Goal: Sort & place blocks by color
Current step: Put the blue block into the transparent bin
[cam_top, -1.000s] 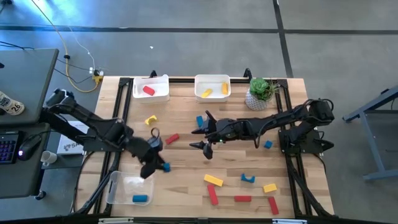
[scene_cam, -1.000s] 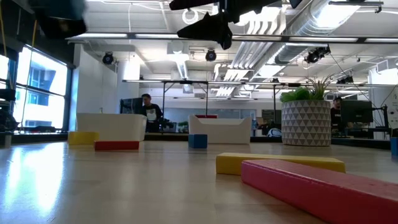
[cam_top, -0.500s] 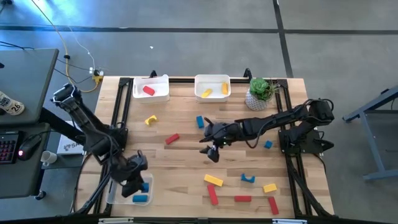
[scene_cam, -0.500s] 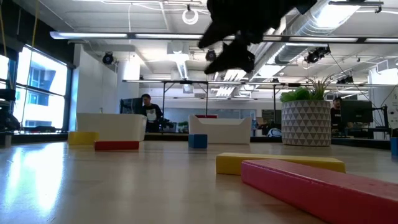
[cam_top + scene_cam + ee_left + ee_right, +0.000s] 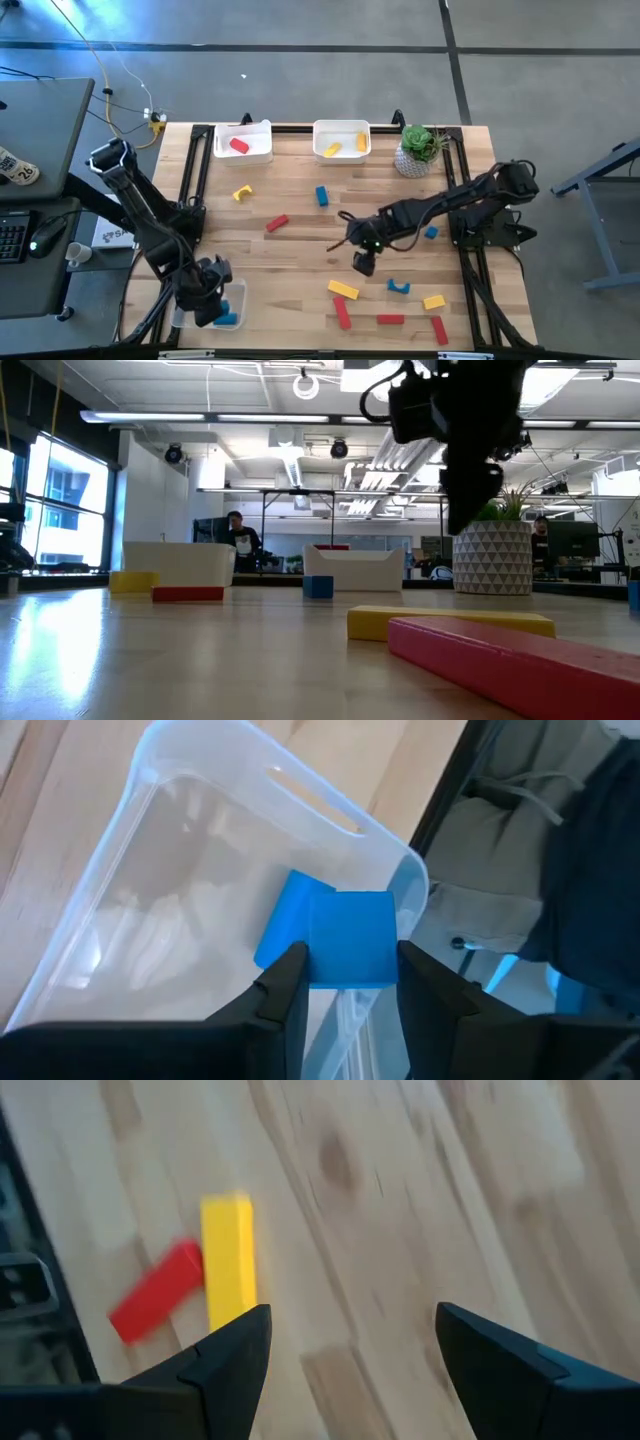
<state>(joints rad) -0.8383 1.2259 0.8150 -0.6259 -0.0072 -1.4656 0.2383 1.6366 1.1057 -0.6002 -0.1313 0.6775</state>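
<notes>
The left end effector [image 5: 340,995] pinches a blue block [image 5: 348,935] over the clear bin [image 5: 190,840]. The right end effector [image 5: 345,1355], spread, hovers beside a yellow bar [image 5: 228,1255] and red bar [image 5: 155,1290] on the bench [image 5: 400,1210].

The bench [image 5: 300,250] is light wood with stripes, and its frame is black; a clear bin [image 5: 190,300] at the front left corner has a blue block [image 5: 335,935] in it; a white bin [image 5: 243,140] at the back edge has a red block [image 5: 239,145]; the next white bin [image 5: 341,139] has yellow blocks [image 5: 334,149]; the plant [image 5: 420,142] is green in a white patterned pot [image 5: 410,164]; both arms are black.
</notes>
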